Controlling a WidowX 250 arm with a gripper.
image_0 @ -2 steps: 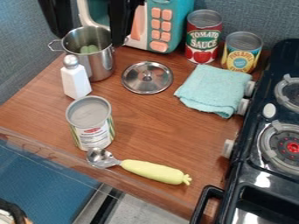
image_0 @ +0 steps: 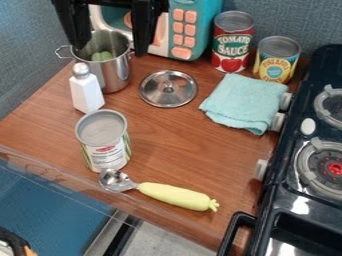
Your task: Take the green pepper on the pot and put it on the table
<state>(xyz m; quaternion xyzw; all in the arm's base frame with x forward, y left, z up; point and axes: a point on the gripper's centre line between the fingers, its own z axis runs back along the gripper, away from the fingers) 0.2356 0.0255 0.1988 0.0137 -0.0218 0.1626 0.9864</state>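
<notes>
Across the brown wood-grain table [image_0: 180,145], the black two-finger gripper [image_0: 110,49] hangs at the shiny cylindrical metal pot [image_0: 115,75], its fingers spread wide apart; just beside the pot stands a white, angular, metal-topped shaker [image_0: 86,94], and inside the pot lies the rounded green pepper [image_0: 101,56]
</notes>
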